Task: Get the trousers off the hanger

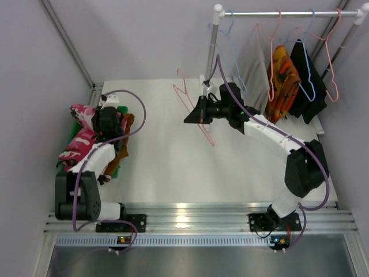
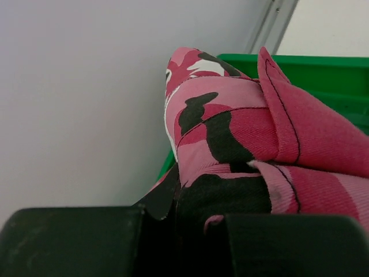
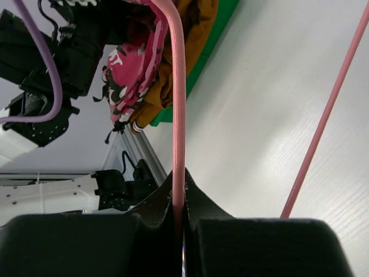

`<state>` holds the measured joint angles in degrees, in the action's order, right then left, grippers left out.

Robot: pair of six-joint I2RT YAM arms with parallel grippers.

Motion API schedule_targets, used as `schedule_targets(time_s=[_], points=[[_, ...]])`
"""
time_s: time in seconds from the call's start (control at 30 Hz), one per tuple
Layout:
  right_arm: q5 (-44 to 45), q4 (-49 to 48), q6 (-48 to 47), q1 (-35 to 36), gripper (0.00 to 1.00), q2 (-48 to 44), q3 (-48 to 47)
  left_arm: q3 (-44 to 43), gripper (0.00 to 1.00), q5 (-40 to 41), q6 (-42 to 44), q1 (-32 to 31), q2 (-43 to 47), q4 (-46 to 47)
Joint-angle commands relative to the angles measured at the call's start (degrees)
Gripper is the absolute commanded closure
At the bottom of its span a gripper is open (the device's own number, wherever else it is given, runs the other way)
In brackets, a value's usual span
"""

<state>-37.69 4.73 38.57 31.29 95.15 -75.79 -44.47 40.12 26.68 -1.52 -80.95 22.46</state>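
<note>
Top view, right gripper (image 1: 196, 112): clamped on a bare pink hanger (image 1: 209, 138), held over the table (image 1: 161, 150) between rail and bin.
Top view, left gripper (image 1: 108, 118): down over the green bin (image 1: 74, 130), at the camouflage trousers (image 1: 81, 141); the rust-brown trousers (image 1: 128, 122) lie just beside them.
Top view, rail (image 1: 277, 12): the grey trousers (image 1: 252, 63) hang there, next to the orange-patterned garment (image 1: 282, 75) and the black garment (image 1: 305, 69).
Top view, count: three trousers, two at the bin and one hanging; two other garments; apparently four hangers on the rail and one in the gripper.
Left wrist, hold: fingers (image 2: 69, 242) nearly shut with camouflage cloth between, gripping it.
Left wrist, risk: with the cloth pinched, rising would probably drag the trousers out of the bin.
Right wrist, hold: fingers (image 3: 86, 248) tight on the hanger wire.
Right wrist, risk: the thin wire could twist or slip in the pinch, and the hanger could drop.
</note>
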Motion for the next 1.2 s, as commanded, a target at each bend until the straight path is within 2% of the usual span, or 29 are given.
schedule_targets(time_s=[0.0,0.13,0.17,0.2,0.27,0.37,0.43,0.47,0.53,0.57,0.6,0.63,0.73,0.97,1.07,1.17], points=[[-2.2,-1.7,-1.1,-0.3,1.0,-4.3,0.5,-0.7,1.0,4.3,-3.6,-0.4,10.9,-7.6],[-2.9,-3.0,0.7,-0.3,1.0,-4.5,0.4,-5.3,1.0,2.2,-3.5,-1.2,17.5,-20.5],[-2.9,-3.1,1.0,-0.2,1.0,-4.6,0.1,-7.1,1.0,1.1,-3.8,-1.4,17.8,-27.8],[-2.9,-3.1,1.1,-0.2,1.0,-4.6,0.0,-7.6,0.98,-0.9,-4.1,-1.5,17.8,-30.8],[-2.9,-3.4,1.2,-0.2,1.0,-4.9,-0.3,-7.4,0.83,-1.1,-4.6,-1.6,16.8,-34.7],[-2.7,-2.8,0.3,-0.2,1.0,-5.2,-0.8,-5.1,0.7,-2.5,-4.9,-1.6,11.6,-40.2],[-2.8,-2.0,-0.2,-0.2,1.0,-5.2,-1.2,-4.8,0.62,-6.8,-6.0,-1.6,8.3,-45.5],[-2.9,-1.7,-0.9,-0.2,1.0,-5.3,-1.6,-4.9,0.47,-8.4,-8.1,-1.6,5.8,-46.7],[-3.1,-0.3,-2.4,-0.3,1.0,-5.8,-2.2,-6.2,0.36,-15.6,-10.7,-1.6,4.5,-50.5],[-3.1,0.3,-3.0,-0.3,1.0,-6.0,-2.4,-7.0,0.26,-18.6,-11.2,-1.6,4.3,-51.9],[-3.1,1.6,-3.6,-0.4,1.0,-6.2,-2.7,-8.0,0.02,-21.2,-11.4,-1.6,4.7,-53.3],[-3.0,2.2,-4.8,-0.4,1.0,-6.9,-3.1,-10.1,0.01,-24.5,-12.3,-1.6,5.1,-55.2],[-1.5,4.8,-7.9,-0.8,1.0,-9.5,-4.1,-14.0,0.01,-26.4,-13.7,-1.6,8.2,-58.6],[2.1,7.8,-13.4,-2.5,1.0,-21.2,-2.5,-34.3,0.01,-31.9,-16.7,-1.6,15.7,-68.2],[3.8,11.3,-16.6,-3.1,1.0,-27.8,-2.4,-47.5,0.01,-36.0,-17.0,-1.6,15.3,-73.7],[6.0,14.8,-17.7,-6.2,1.0,-35.2,-0.9,-51.8,0.01,-36.9,-18.6,-1.6,14.4,-76.6]])
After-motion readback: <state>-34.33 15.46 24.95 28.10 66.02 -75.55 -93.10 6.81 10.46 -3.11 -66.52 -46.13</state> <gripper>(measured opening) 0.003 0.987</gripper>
